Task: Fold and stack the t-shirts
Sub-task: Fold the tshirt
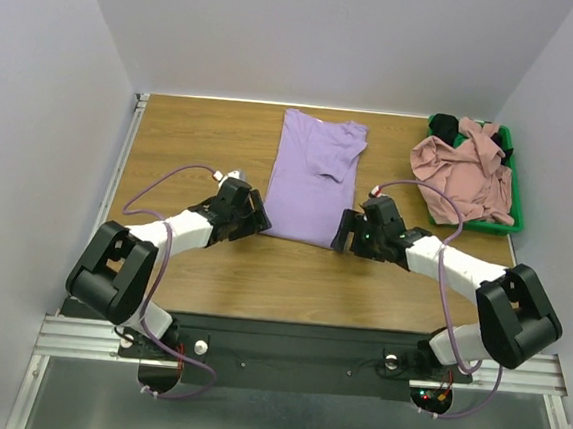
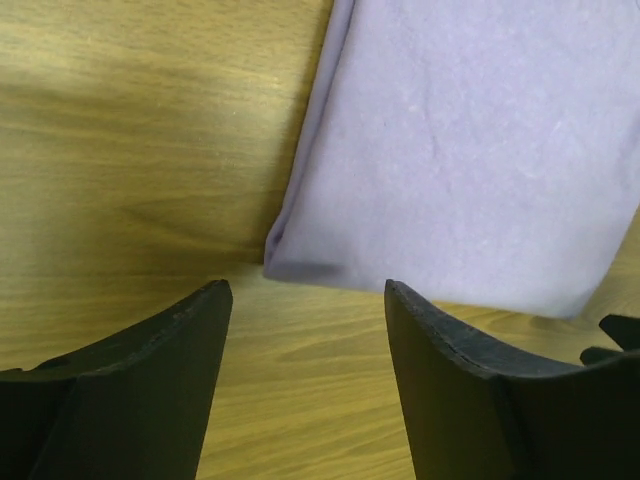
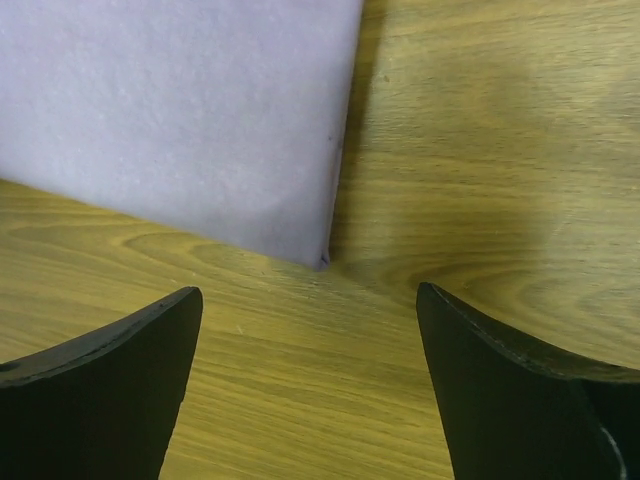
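Observation:
A lavender t-shirt (image 1: 313, 177) lies flat on the table's middle, folded into a long strip with a sleeve turned over near the top. Its near left corner (image 2: 290, 262) sits just ahead of my left gripper (image 2: 305, 292), which is open with only wood between the fingers. Its near right corner (image 3: 322, 258) lies just ahead of my right gripper (image 3: 310, 295), also open and empty. From above, the left gripper (image 1: 256, 220) and right gripper (image 1: 343, 232) flank the shirt's near edge. A dusty pink t-shirt (image 1: 463, 172) is crumpled in the bin with black cloth (image 1: 447, 125) under it.
A green plastic bin (image 1: 504, 216) stands at the table's right rear. The wooden table (image 1: 192, 146) ends at white walls on the left, back and right. Purple cables loop from both arms.

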Controlling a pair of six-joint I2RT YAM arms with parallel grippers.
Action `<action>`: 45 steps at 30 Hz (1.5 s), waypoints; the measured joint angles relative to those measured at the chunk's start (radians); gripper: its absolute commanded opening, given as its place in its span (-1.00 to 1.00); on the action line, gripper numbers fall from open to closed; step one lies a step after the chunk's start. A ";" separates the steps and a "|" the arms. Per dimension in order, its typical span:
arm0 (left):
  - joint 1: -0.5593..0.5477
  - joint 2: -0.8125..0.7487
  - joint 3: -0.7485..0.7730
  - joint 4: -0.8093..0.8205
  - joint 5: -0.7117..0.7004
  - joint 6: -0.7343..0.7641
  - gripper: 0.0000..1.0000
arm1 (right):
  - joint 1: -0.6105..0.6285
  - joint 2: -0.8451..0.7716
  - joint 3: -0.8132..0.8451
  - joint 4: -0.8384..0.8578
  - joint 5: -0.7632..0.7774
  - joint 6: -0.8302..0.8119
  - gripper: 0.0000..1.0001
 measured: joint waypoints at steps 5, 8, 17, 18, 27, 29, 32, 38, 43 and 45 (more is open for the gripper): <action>0.000 0.067 0.008 0.037 -0.002 -0.003 -0.04 | 0.000 0.035 -0.004 0.043 -0.043 0.021 0.08; 0.000 0.102 0.027 0.058 0.000 -0.008 -0.17 | 0.000 0.093 -0.004 0.081 -0.073 0.029 0.02; 0.005 0.148 0.042 0.099 0.008 -0.008 -1.00 | 0.000 0.165 0.018 0.166 -0.090 0.048 -0.65; 0.005 0.151 0.043 0.103 0.011 -0.008 -1.00 | 0.000 0.168 0.018 0.168 -0.088 0.049 -0.73; -0.006 0.034 -0.090 0.133 0.042 -0.032 -1.00 | 0.000 0.041 -0.085 0.147 -0.130 0.069 -0.99; -0.037 -0.058 -0.176 0.124 0.055 -0.049 -1.00 | 0.010 -0.077 -0.158 0.106 -0.163 0.082 -0.99; -0.120 -0.191 -0.278 0.090 0.064 -0.070 -1.00 | 0.048 -0.238 -0.219 0.016 -0.193 0.090 -0.99; -0.281 -0.452 -0.369 -0.048 0.076 -0.140 -1.00 | 0.138 -0.459 -0.246 -0.197 -0.239 0.113 -0.99; -0.296 -0.643 -0.365 -0.116 0.056 -0.154 -1.00 | 0.142 -0.526 -0.221 -0.295 -0.232 0.116 -0.99; -0.296 -0.658 -0.336 -0.135 0.039 -0.154 -1.00 | 0.144 -0.521 -0.184 -0.326 -0.203 0.114 -0.99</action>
